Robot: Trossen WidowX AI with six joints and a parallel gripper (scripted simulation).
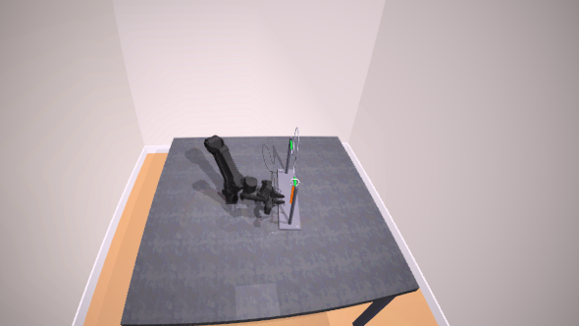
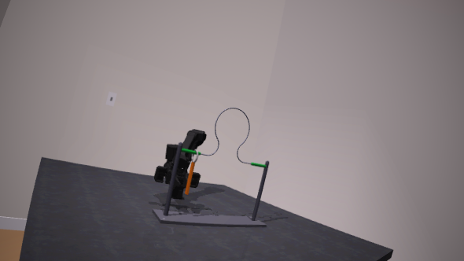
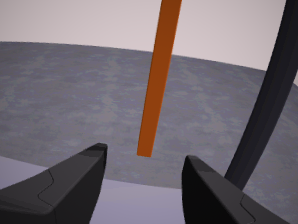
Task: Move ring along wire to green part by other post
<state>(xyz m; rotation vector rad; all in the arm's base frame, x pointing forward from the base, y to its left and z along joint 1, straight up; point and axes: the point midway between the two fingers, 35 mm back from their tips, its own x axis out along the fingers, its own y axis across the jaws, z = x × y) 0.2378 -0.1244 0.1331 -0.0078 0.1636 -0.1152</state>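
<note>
A robot's gripper (image 1: 284,198) (image 3: 145,159), its jaws parted and grasping nothing, faces an orange handle (image 1: 292,194) (image 2: 189,178) (image 3: 159,80) hanging above a gray table (image 1: 211,265) (image 2: 90,204) (image 3: 60,95). In the wrist view, the handle's lower end shows beyond the fingertips, between them across the frame; a dark post (image 1: 293,208) (image 2: 173,181) (image 3: 265,100) stands beyond the right-hand finger in that picture. The ring (image 1: 294,182) (image 2: 197,156) (pale and slim) hangs at the handle's top, on the green part (image 2: 190,151) of the wire beside that post, up and ahead of the jaws. The wire (image 2: 233,108) arches toward the far post (image 1: 289,157) (image 2: 261,190).
</note>
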